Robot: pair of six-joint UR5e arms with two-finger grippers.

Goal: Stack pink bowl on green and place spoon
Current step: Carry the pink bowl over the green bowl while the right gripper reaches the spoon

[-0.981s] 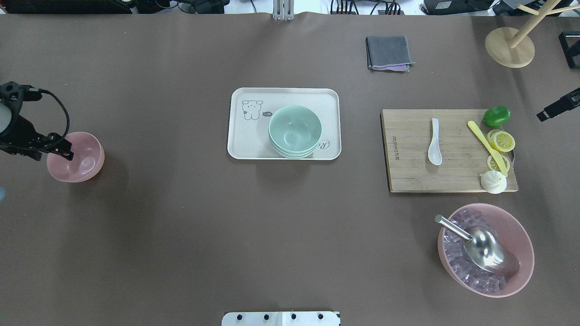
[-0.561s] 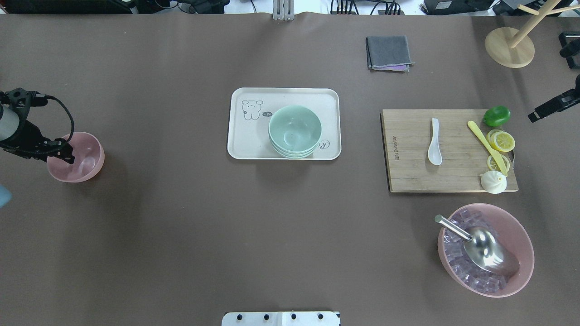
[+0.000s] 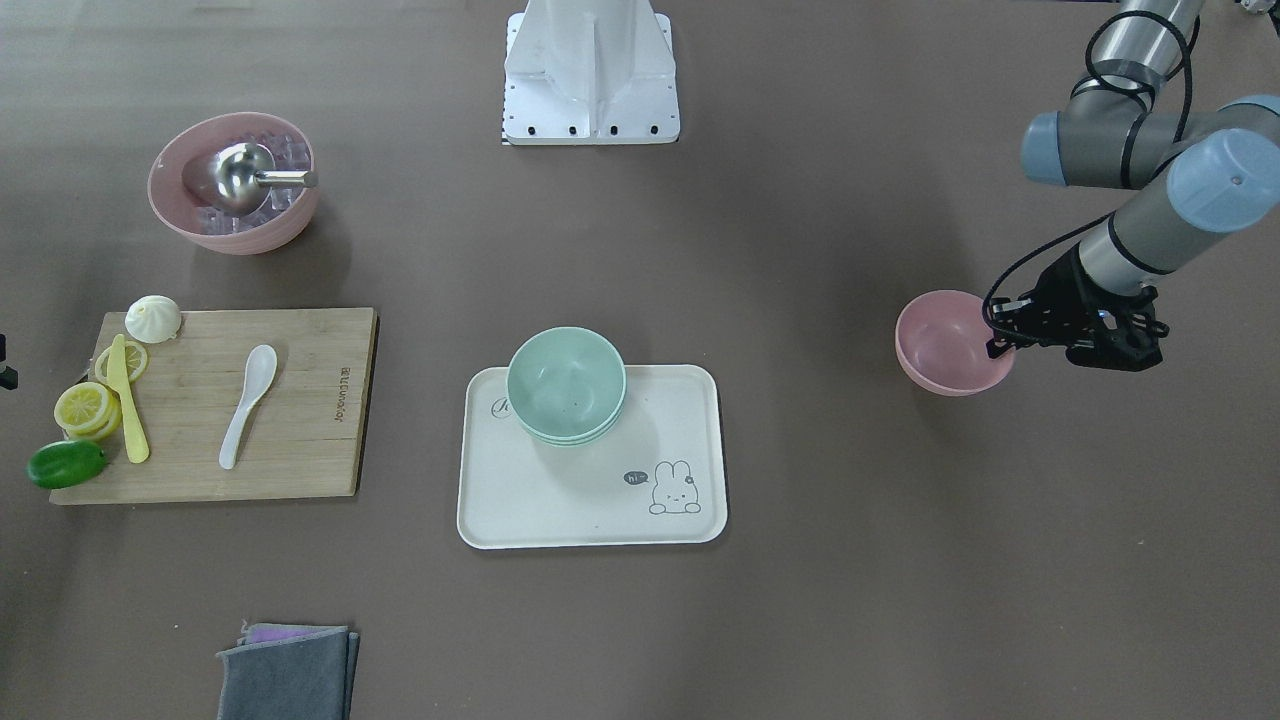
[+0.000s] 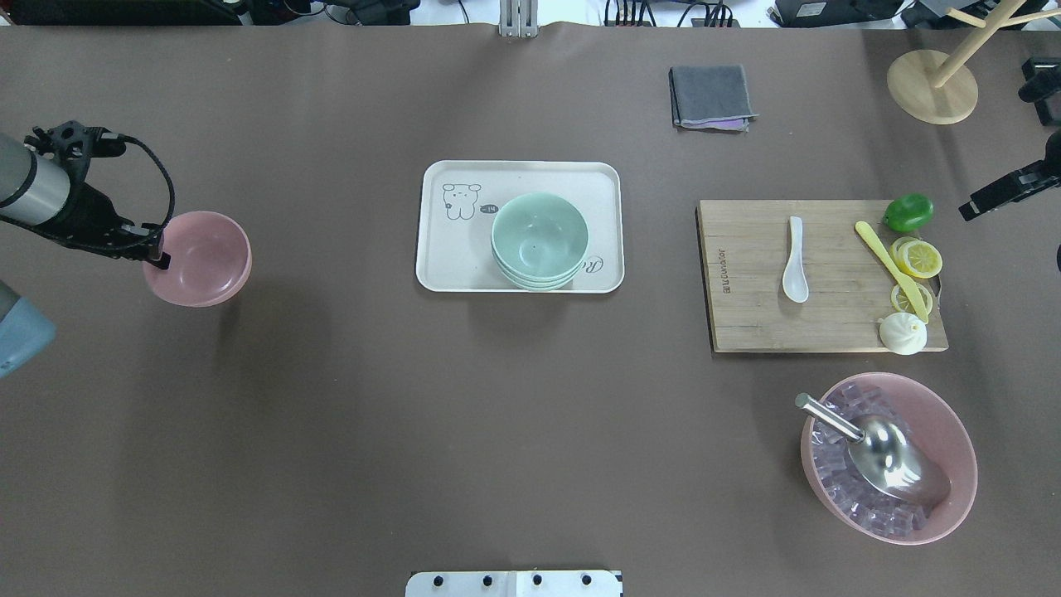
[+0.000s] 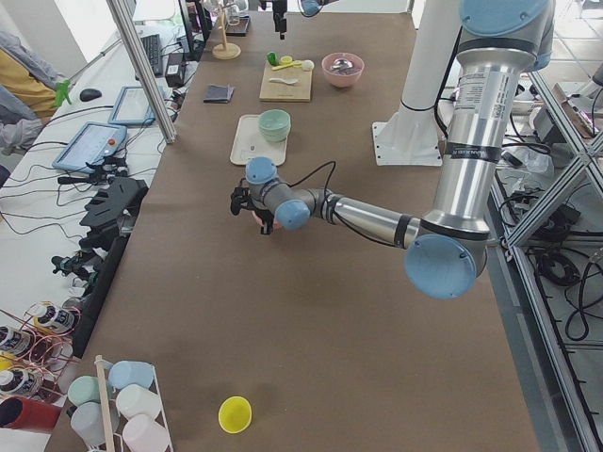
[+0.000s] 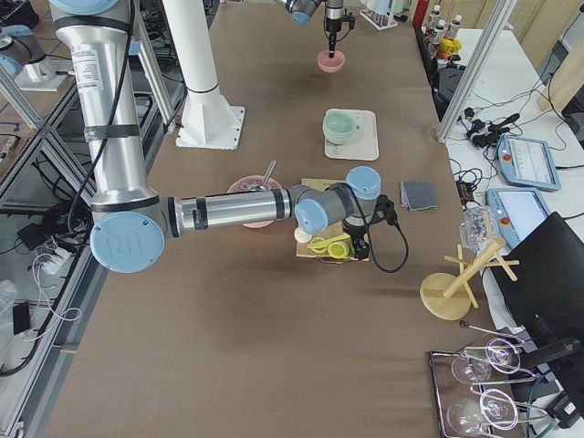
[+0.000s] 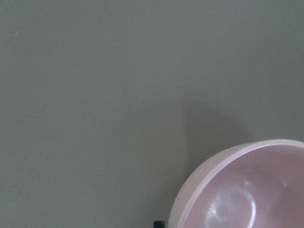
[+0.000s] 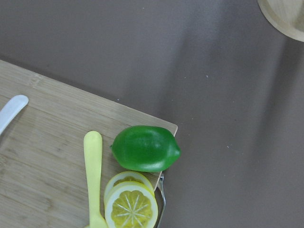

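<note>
The small pink bowl [image 4: 203, 259] hangs from my left gripper [image 4: 155, 253], which is shut on its left rim; it also shows in the front view [image 3: 940, 345] and the left wrist view [image 7: 247, 190]. The bowl is left of the tray, apart from it. A stack of green bowls [image 4: 540, 240] sits on the white tray [image 4: 448, 269]. The white spoon [image 4: 796, 259] lies on the wooden cutting board [image 4: 746, 323]. My right gripper [image 4: 1005, 192] hovers past the board's far right corner, near the lime [image 8: 146, 148]; it is open.
A large pink bowl of ice cubes [image 4: 889, 458] with a metal scoop [image 4: 879, 448] stands at the near right. The board also holds a yellow knife [image 4: 891, 259], lemon slices [image 4: 918, 257] and a white bun [image 4: 902, 333]. A grey cloth [image 4: 711, 97] and a wooden stand [image 4: 932, 85] are at the back.
My left gripper has lifted the pink bowl and carried it right and away from the robot, toward the tray. The right gripper has shifted slightly left.
</note>
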